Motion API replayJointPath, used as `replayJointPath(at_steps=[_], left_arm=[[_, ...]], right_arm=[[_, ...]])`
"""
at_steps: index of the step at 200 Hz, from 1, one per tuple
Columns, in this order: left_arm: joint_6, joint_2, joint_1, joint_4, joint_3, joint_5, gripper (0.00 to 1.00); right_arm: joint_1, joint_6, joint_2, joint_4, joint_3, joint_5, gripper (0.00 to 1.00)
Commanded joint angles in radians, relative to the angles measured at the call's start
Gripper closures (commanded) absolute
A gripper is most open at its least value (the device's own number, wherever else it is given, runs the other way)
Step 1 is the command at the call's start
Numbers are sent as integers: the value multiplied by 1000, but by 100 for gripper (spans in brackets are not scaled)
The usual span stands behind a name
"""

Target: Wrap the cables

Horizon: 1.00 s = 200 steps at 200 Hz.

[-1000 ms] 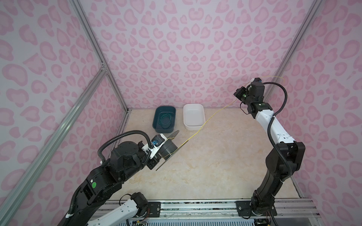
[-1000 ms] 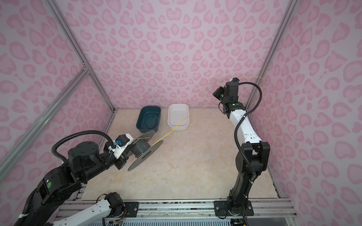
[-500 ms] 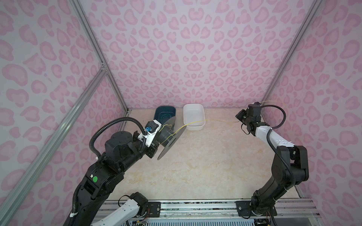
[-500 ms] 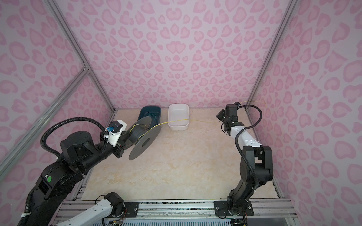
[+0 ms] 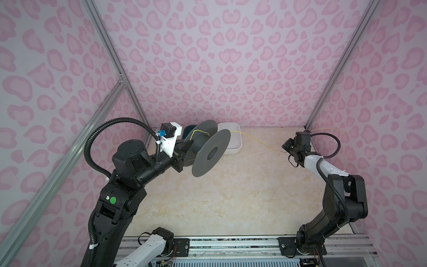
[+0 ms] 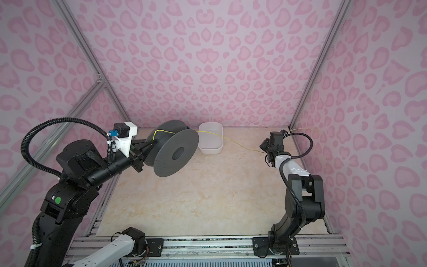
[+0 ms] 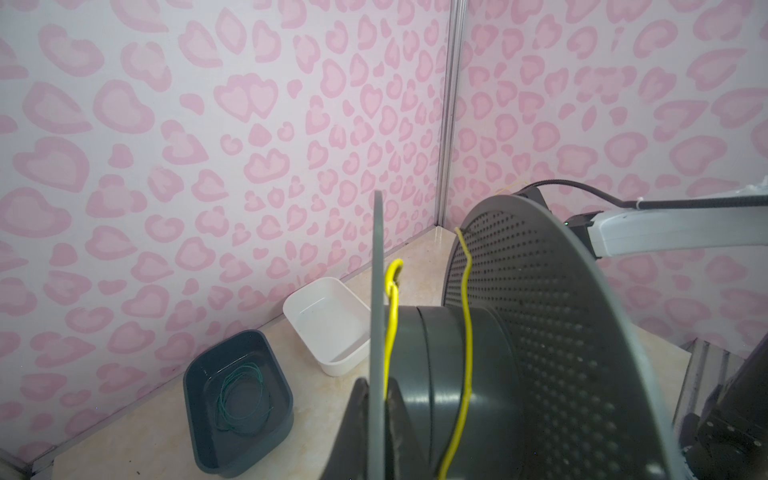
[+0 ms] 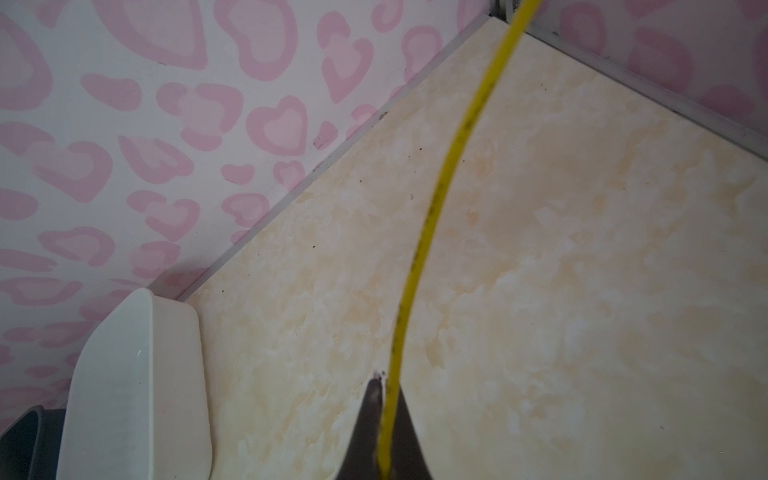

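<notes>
The cable [image 5: 254,138] is a thin yellow wire running from a grey spool [image 5: 211,152] across to my right gripper [image 5: 285,148]. My left gripper [image 7: 377,386] is shut on the spool's thin flange and holds the spool [image 6: 178,153] off the table at the back left. One turn of cable [image 7: 467,311] crosses the spool's hub. Low at the back right, my right gripper [image 8: 388,386] is shut on the cable [image 8: 440,187]. A loose tail [image 5: 328,129] arcs behind it towards the right wall.
A white bin [image 5: 234,150] stands by the back wall, just right of the spool. A dark bin [image 7: 232,453] holding a green wire coil [image 7: 241,399] sits beside it, mostly hidden behind the spool in both top views. Patterned walls and metal posts close in three sides.
My right gripper has come down from high near the back wall to just above the table, still on the cable. My left arm lifted and turned the spool; the cable now sags.
</notes>
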Motion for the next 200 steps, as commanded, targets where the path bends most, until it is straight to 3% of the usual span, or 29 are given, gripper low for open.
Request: replayJointPath(at_steps=[1, 59, 87, 118, 157, 200], left_arm=[[-97, 23, 22, 198, 34, -11, 96], [-393, 92, 141, 439, 16, -110, 96], [-541, 96, 170, 590, -52, -213, 96], [-660, 133, 175, 636, -58, -387, 96], [-715, 219, 175, 637, -31, -598, 97], [-724, 343, 174, 642, 11, -800, 97]], right_arm=[[16, -34, -29, -10, -52, 49, 100], [17, 68, -179, 36, -256, 20, 100], [83, 81, -237, 33, -318, 46, 100], [209, 55, -306, -7, -356, 113, 100], [410, -4, -396, -74, -385, 236, 100], [672, -105, -428, -194, -262, 395, 100]])
